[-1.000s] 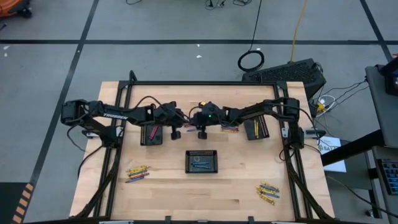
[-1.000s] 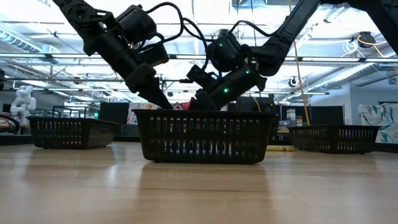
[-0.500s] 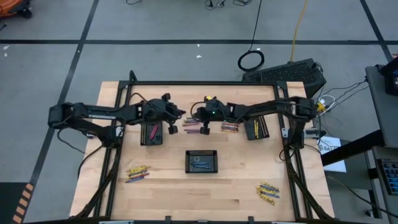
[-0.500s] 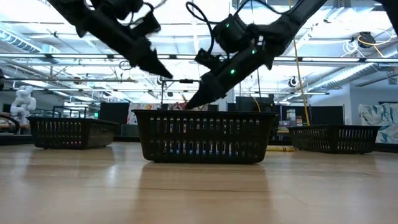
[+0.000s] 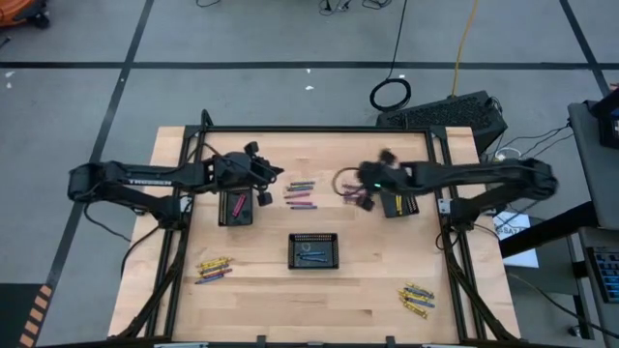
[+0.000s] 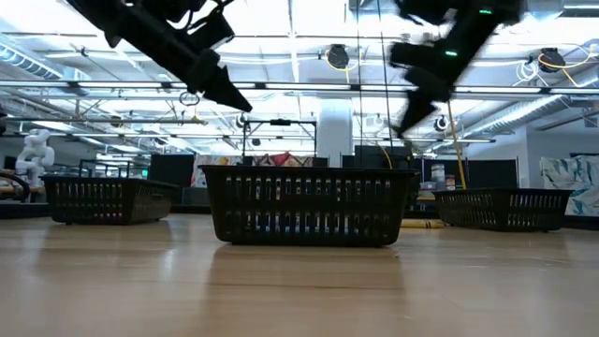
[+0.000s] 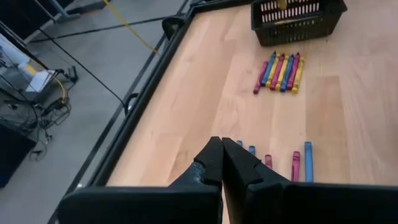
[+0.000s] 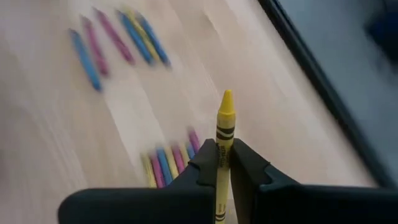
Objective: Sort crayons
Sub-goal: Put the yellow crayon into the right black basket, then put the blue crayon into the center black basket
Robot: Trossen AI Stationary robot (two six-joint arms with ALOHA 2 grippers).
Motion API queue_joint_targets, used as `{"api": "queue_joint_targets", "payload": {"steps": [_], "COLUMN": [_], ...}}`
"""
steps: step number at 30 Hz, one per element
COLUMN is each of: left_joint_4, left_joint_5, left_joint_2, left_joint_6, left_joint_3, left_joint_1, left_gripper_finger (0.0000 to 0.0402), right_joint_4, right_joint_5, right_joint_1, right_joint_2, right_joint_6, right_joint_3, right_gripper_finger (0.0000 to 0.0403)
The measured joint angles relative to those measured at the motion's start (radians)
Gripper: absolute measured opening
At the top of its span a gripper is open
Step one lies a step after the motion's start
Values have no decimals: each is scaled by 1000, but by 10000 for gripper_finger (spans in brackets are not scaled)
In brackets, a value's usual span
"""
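Note:
My right gripper (image 5: 356,193) is above the table between the loose crayons at the middle and the right black tray (image 5: 398,203), and is shut on a yellow crayon (image 8: 224,134). It shows blurred and high in the low view (image 6: 409,117). My left gripper (image 5: 275,178) hangs shut and empty next to the left black tray (image 5: 235,206), and it also shows in its own wrist view (image 7: 221,163). Several loose crayons (image 5: 300,192) lie flat on the table beside it. A third black tray (image 5: 314,250) stands at the middle. My right gripper pinches the yellow crayon between its two fingers on the crayon's wrapped body (image 8: 222,163). The pointed tip (image 8: 226,98) sticks out beyond the fingertips, so the crayon lies along the fingers. The crayon is lifted clear of the table.
More rows of crayons lie at the near left (image 5: 214,269), the near right (image 5: 417,300) and beside the right tray (image 5: 362,199). A black metal frame (image 5: 319,130) borders the table.
My right gripper has risen from the loose crayons at the table's middle and swung toward the right edge, showing blurred. My left gripper has risen from the same crayons and drawn back a little toward the left edge.

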Motion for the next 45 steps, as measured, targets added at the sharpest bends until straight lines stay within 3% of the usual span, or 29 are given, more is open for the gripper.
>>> {"api": "queue_joint_targets", "payload": {"steps": [7, 15, 25, 37, 43, 45], "left_joint_4": [75, 109, 109, 108, 107, 107], "left_joint_5": [4, 5, 5, 5, 5, 5], "left_joint_2": [61, 107, 113, 113, 113, 113], "left_joint_6": [2, 8, 8, 3, 1, -1], "left_joint_3": [0, 0, 0, 0, 0, 0], "left_joint_1": [-2, -2, -2, -6, -6, -6], "left_gripper_finger": [0, 0, 0, 0, 0, 0], "right_joint_4": [-104, -94, -82, -58, -58, -56], "right_joint_5": [-31, -110, -111, -110, -118, -172], "right_joint_1": [-11, -64, -110, -111, -73, -39], "right_joint_2": [-257, -316, -226, -237, -263, -263], "right_joint_6": [646, 881, 859, 723, 578, 492], "right_joint_3": [-276, -381, -382, -363, -243, -187], "right_gripper_finger": [4, 4, 8, 141, 149, 144]}}
